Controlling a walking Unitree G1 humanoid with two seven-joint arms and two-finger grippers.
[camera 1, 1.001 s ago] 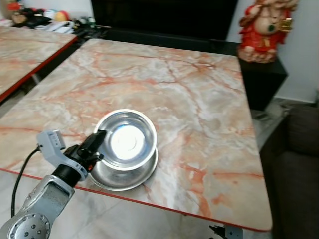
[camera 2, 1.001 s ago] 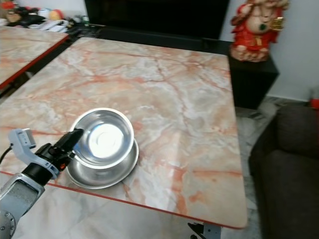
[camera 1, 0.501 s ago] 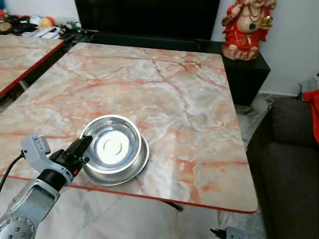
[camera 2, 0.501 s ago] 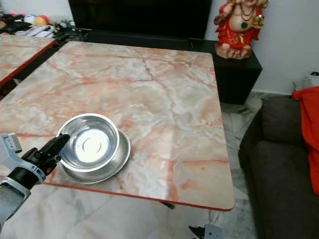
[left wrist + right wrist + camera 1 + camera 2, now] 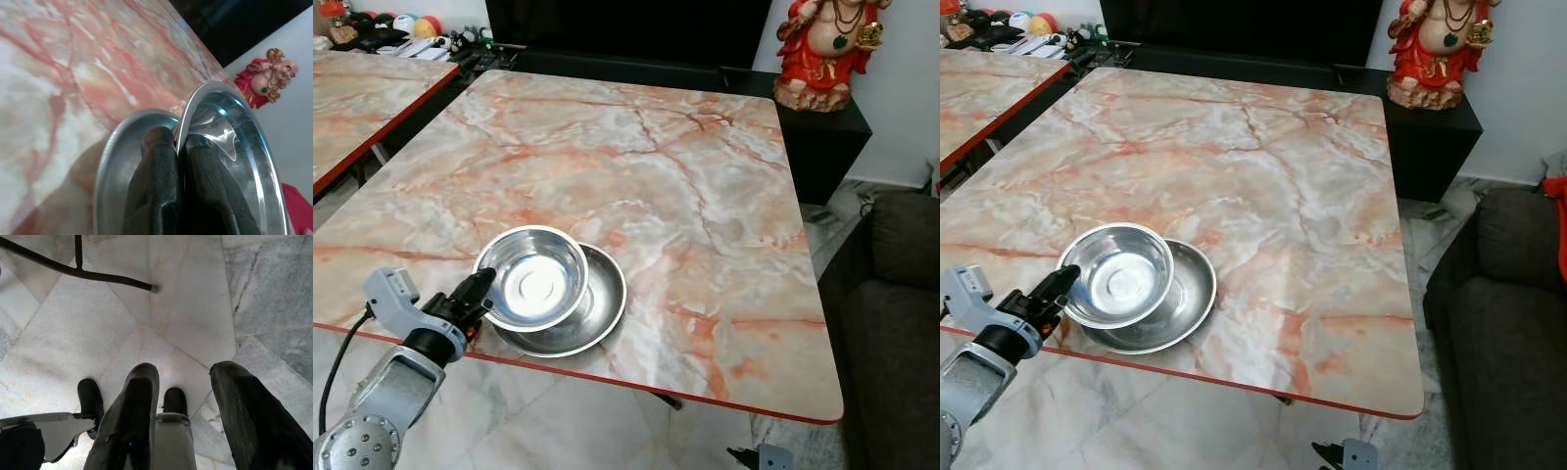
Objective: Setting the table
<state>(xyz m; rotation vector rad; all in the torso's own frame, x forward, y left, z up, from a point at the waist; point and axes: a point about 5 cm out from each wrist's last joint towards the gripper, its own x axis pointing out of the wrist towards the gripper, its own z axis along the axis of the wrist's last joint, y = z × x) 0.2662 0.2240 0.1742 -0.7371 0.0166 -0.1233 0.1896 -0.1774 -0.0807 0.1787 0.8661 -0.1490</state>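
1. Left end effector (image 5: pixel 481 290): at the near-left edge of the tabletop, its two black fingers (image 5: pixel 156 181) pinching the rim of a steel bowl (image 5: pixel 533 278). In the left wrist view one finger sits outside the bowl wall and the other inside, with the thin rim between them.
2. Bowl: shiny, round, tilted slightly. It is held in the air partly over a wider steel dish (image 5: pixel 587 308), offset toward the robot's left, so the dish's right side shows as a crescent.
3. Dish: lies flat on the tabletop (image 5: pixel 705 196), close to the near edge, left of centre.
4. Left arm (image 5: pixel 396 377): silver, rising from below the table edge. A grey block is on the wrist and a black cable (image 5: pixel 337 357) loops down beside it.
5. Tabletop: marble pattern in cream with orange-red veins, red edging along the near side.
6. Right end effector (image 5: pixel 183 396): hangs low and points down at a pale tiled floor (image 5: pixel 195 308). Fingers spread apart, nothing between them. A black bar (image 5: pixel 73 271) crosses above the floor in that view, and the robot's dark feet (image 5: pixel 90 399) appear below.
7. Surroundings: a second tabletop (image 5: pixel 362 98) of the same marble stands to the left. A red and gold statue (image 5: pixel 827 49) sits on a black cabinet (image 5: pixel 822 147) at the far right. A dark sofa (image 5: pixel 901 323) stands along the right side. Small colourful items (image 5: pixel 382 24) are at the far left corner, too small to identify.
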